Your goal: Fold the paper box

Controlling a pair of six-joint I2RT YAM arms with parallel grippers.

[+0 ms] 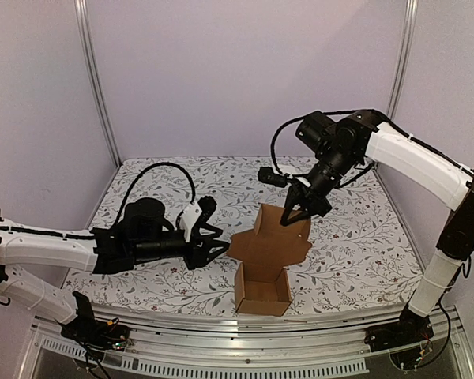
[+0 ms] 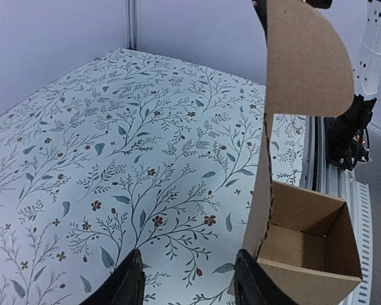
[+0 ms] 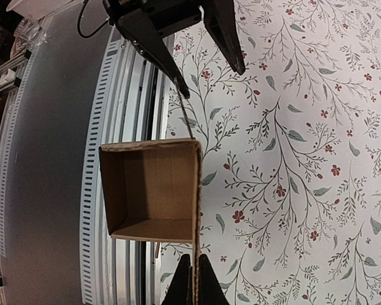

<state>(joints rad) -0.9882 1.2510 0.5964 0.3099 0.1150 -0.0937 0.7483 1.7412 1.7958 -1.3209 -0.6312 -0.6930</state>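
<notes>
top external: right arm has the box flap pinched, left one is open

the paper box (image 1: 262,289) sits near the front edge of the flowery tablecloth (image 1: 355,237), between the two arms. its open side faces up and its lid flap (image 1: 273,234) stands up at the back. the right gripper (image 1: 287,219) comes down from above and is clamped tight on the top edge of that flap. on the right wrist cam the fingers (image 3: 206,286) squeeze the cardboard edge-on, with the open carton (image 3: 149,190) right behind them.

the left gripper (image 1: 220,241) is well above the cloth, just beside the box's left side. its jaws are spread fairly wide with nothing between them. can't tell if a fingertip (image 2: 254,279) is actually touching the cardboard wall (image 2: 308,279).
</notes>
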